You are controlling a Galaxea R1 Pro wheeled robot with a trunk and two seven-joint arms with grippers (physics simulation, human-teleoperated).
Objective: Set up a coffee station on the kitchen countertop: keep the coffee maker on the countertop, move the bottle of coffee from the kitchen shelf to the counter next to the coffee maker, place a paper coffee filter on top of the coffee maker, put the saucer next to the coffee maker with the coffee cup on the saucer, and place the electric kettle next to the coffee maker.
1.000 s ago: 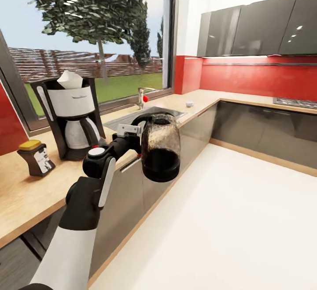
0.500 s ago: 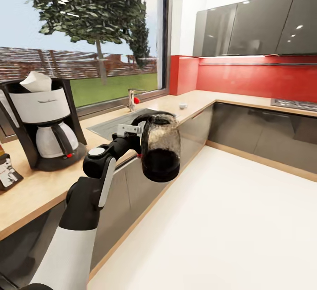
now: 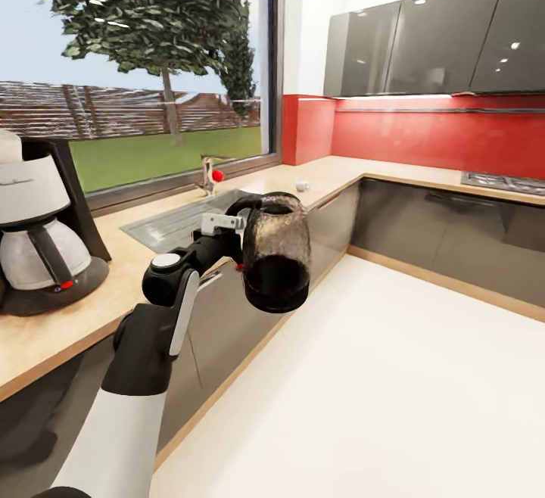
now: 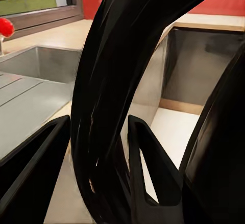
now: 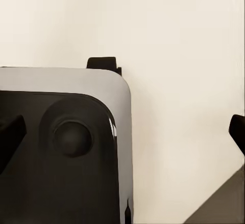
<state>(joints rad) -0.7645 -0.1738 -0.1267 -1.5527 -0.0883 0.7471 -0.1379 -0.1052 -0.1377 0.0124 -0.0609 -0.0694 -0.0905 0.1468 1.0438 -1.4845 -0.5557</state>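
My left gripper (image 3: 231,227) is shut on the black handle of the electric kettle (image 3: 276,259), which hangs upright in the air beside the kitchen countertop (image 3: 129,286). In the left wrist view the curved handle (image 4: 109,106) runs between the two fingers (image 4: 148,168). At the far left the coffee maker (image 3: 38,233) stands on the countertop, with a white corner of the paper coffee filter (image 3: 7,146) on top. My right gripper (image 5: 122,137) is open over the floor. The bottle of coffee, kitchen shelf, saucer and coffee cup are out of view.
A steel sink (image 3: 178,218) with a red-knobbed faucet (image 3: 212,176) is set in the countertop behind the kettle. A tiny white object (image 3: 303,184) lies farther along. A hob (image 3: 503,180) sits at the right. Open pale floor (image 3: 378,392) spreads to the right.
The camera has turned right, so the coffee maker has slid to the left edge and the coffee jar has left the view. The kettle stays in my left gripper.
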